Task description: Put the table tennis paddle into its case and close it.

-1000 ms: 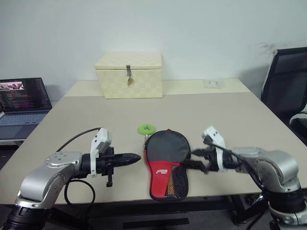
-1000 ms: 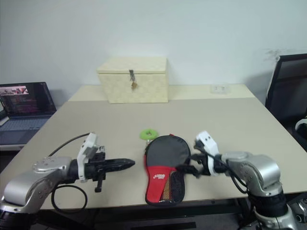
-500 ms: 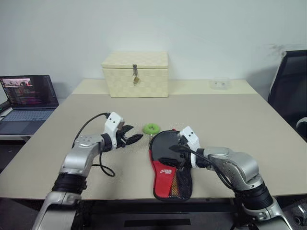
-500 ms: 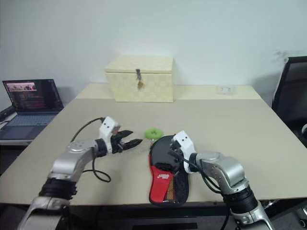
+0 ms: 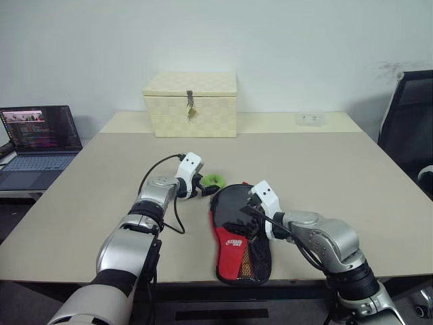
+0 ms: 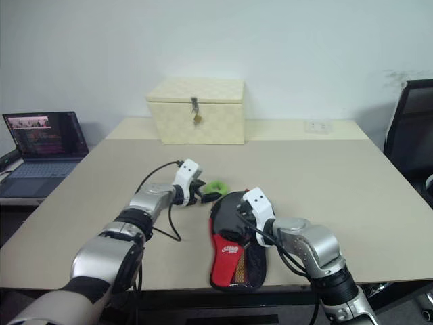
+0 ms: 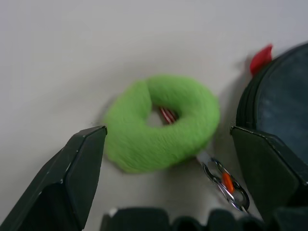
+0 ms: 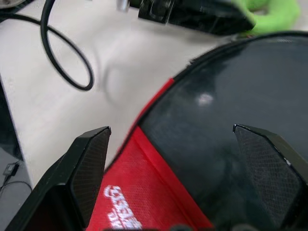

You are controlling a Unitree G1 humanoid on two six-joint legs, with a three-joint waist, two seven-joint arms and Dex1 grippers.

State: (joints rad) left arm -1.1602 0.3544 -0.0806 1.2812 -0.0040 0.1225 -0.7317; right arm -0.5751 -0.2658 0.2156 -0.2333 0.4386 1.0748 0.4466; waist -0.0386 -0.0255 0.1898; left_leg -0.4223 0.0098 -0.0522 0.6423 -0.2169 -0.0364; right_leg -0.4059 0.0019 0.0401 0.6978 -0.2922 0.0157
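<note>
Left arm: I have reached it forward; the left gripper now has its fingers spread wide on both sides of the green ring tag, holding nothing.
Right arm: the right gripper hangs over the case, fingers wide apart, empty, almost unmoved.
Case: flat on the tabletop, near its front edge.
Paddle: I cannot tell where it is; perhaps already inside.
Meaning: I judge I am about to take the tag and pull the zipper.

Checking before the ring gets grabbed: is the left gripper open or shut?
Open. The left gripper has its two black fingers spread wide, one on either side of the green ring tag, not touching it.
</note>
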